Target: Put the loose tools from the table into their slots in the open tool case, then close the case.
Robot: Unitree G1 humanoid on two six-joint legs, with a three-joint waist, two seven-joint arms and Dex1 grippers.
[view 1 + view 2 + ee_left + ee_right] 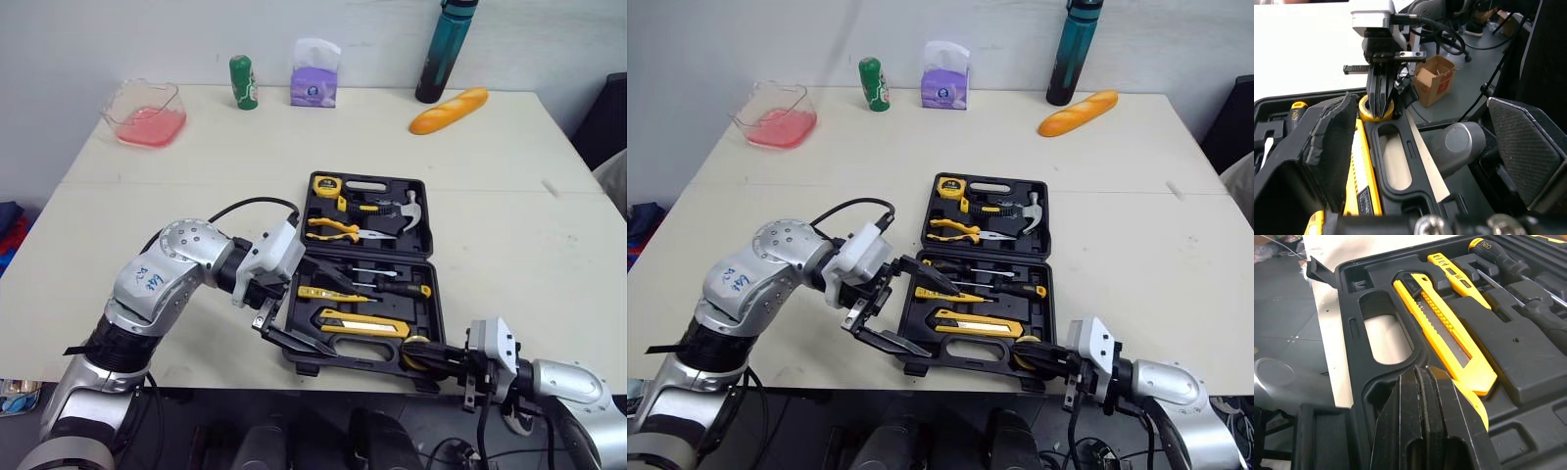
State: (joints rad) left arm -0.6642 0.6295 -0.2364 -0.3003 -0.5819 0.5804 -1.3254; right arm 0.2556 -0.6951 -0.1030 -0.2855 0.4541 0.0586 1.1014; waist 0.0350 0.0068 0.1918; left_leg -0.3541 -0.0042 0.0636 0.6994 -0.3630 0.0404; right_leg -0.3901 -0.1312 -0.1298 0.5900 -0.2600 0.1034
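Gaping black case (368, 253), yellow tools (361, 324) slotted; left jaws released; right jaws shut at yellow roll (415, 345)

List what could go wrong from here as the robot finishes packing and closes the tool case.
1. The tool case lies close to the front edge of the table; a careless pull could drag it off.
2. The right gripper pokes into the case's front corner, so the lid might come down on it.

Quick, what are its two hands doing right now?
Left gripper: open, holding nothing.
Right gripper: closed at a yellow roll, holding nothing.
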